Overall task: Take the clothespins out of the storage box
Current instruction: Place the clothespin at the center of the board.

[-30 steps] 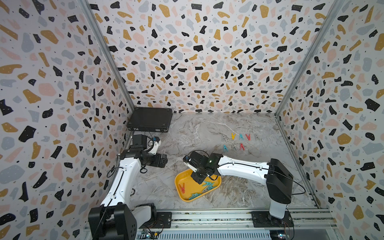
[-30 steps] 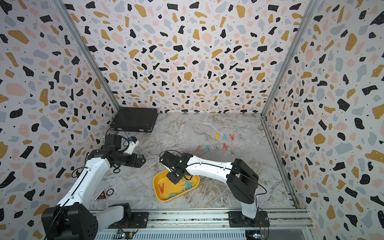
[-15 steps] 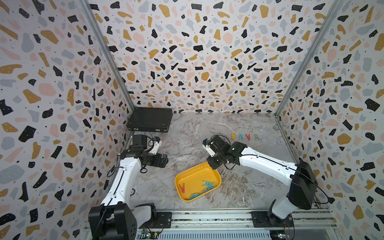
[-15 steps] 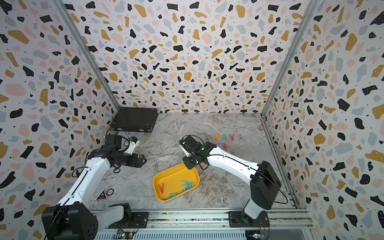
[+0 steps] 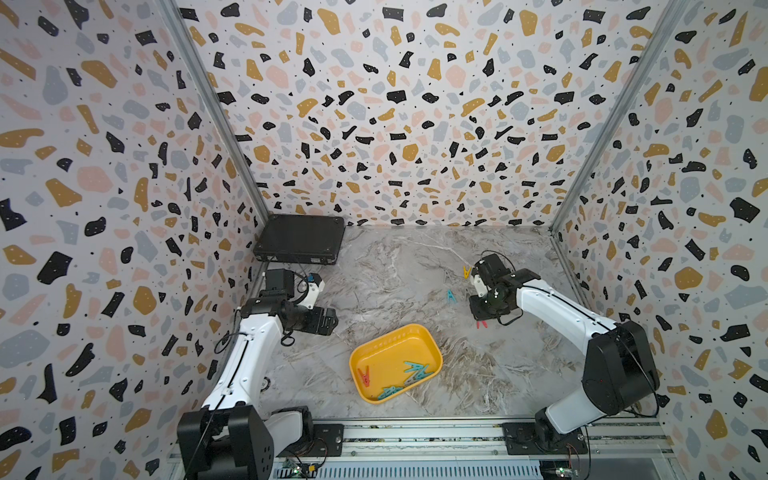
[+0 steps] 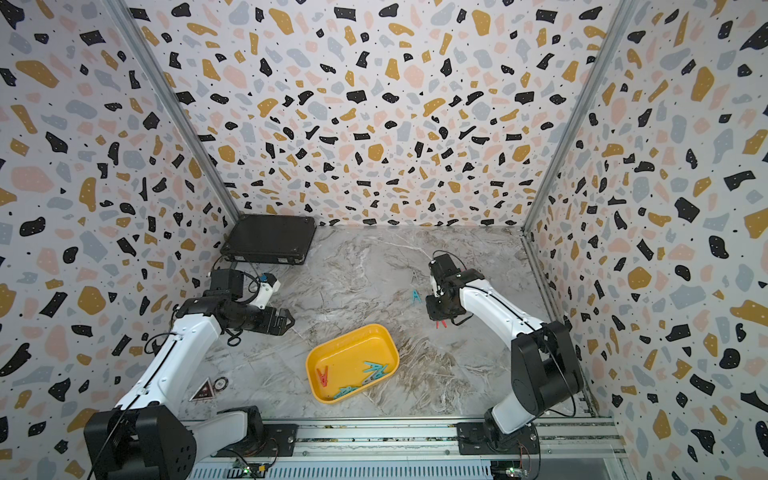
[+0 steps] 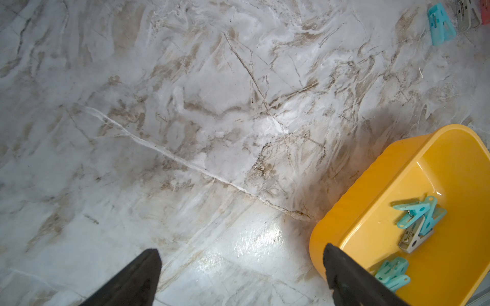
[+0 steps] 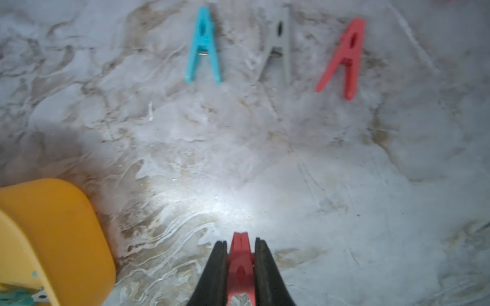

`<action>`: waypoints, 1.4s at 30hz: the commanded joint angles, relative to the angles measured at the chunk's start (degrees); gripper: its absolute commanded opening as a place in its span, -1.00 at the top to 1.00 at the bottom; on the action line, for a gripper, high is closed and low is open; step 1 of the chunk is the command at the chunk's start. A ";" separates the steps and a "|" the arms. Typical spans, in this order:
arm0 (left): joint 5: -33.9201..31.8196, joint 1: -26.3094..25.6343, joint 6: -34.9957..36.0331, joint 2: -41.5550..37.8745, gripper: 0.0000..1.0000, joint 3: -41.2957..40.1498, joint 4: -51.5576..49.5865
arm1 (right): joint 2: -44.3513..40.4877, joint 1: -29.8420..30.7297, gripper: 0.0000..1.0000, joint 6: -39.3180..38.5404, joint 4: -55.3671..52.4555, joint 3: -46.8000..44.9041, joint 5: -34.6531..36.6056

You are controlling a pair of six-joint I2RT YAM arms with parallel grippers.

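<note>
The yellow storage box (image 5: pixel 386 353) (image 6: pixel 345 353) sits near the table's front middle. In it lie a red clothespin (image 5: pixel 365 376) and several teal ones (image 5: pixel 415 368) with a grey one among them (image 7: pixel 409 239). My right gripper (image 8: pixel 240 242) (image 5: pixel 481 318) is shut on a red clothespin (image 8: pixel 240 265), held low over the table to the right of and behind the box. Beyond it a teal (image 8: pixel 202 45), a grey (image 8: pixel 278 45) and a red clothespin (image 8: pixel 344 55) lie in a row. My left gripper (image 7: pixel 242 254) (image 5: pixel 328 321) hangs open and empty left of the box (image 7: pixel 371 190).
A flat black case (image 5: pixel 300 239) lies in the back left corner. A yellow clothespin (image 5: pixel 467 272) and a teal one (image 5: pixel 451 296) lie on the marble left of my right wrist. Patterned walls close in three sides. A rail runs along the front edge.
My right arm has swung from over the storage box to the right and back, carrying the red clothespin. The left arm has not moved.
</note>
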 commanded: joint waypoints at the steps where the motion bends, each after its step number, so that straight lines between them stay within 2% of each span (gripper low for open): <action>1: 1.19 0.31 1.07 0.09 -0.99 -0.61 0.00 | 0.54 -4.42 0.67 -1.55 -1.85 1.36 -1.41; 8: 1.50 0.31 1.06 0.30 -1.00 -0.58 -0.02 | 9.15 -13.96 0.67 -2.36 -2.15 7.34 -2.36; 14: 1.67 0.31 1.06 0.33 -0.99 -0.48 -0.12 | 17.42 -16.25 0.66 -4.20 -2.43 14.83 0.59; 17: 1.59 0.31 1.07 0.11 -0.99 -0.60 -0.13 | 21.83 -17.64 0.65 -5.22 -2.91 18.57 -0.49; 29: 1.45 0.31 1.10 -0.17 -1.00 -0.60 0.01 | 31.55 -17.93 0.60 -7.05 -3.84 27.99 -0.61; 42: 1.30 0.31 1.09 -0.16 -1.00 -0.70 0.17 | 34.29 -17.89 0.49 -6.43 -3.18 29.19 0.58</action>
